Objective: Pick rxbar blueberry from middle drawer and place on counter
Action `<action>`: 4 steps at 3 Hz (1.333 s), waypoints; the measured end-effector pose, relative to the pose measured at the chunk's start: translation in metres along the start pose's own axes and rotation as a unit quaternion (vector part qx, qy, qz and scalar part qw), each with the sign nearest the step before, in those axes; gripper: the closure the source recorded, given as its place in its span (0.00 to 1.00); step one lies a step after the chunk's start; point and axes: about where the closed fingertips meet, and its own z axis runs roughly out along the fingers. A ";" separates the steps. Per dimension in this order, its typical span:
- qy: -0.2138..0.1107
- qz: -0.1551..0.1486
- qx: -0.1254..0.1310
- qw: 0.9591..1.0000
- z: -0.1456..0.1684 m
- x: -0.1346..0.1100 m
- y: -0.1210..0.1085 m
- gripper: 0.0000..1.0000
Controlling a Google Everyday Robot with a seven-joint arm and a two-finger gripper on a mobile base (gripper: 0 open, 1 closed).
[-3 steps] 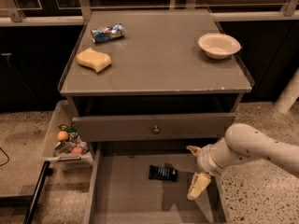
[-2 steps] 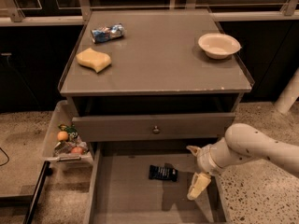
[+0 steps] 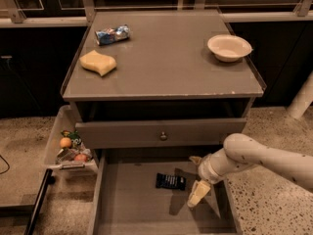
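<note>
The rxbar blueberry (image 3: pixel 170 181), a small dark navy bar, lies flat on the floor of the open middle drawer (image 3: pixel 132 207), near its back. My gripper (image 3: pixel 197 177) is in the drawer just right of the bar, a short gap away. Its pale fingers (image 3: pixel 198 194) are spread apart with nothing between them. The white arm reaches in from the right. The counter (image 3: pixel 166 67) is the grey cabinet top above.
On the counter lie a blue-and-white foil packet (image 3: pixel 112 34), a yellow sponge (image 3: pixel 98 62) and a white bowl (image 3: pixel 229 47). The shut drawer front with a knob (image 3: pixel 163 136) overhangs the open drawer. A bin with fruit (image 3: pixel 68 147) hangs on the left.
</note>
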 end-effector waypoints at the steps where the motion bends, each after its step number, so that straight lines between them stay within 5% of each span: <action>1: -0.022 -0.010 0.002 1.000 0.038 0.007 -0.014 0.00; 4: -0.074 -0.065 0.019 0.995 0.099 0.008 -0.029 0.00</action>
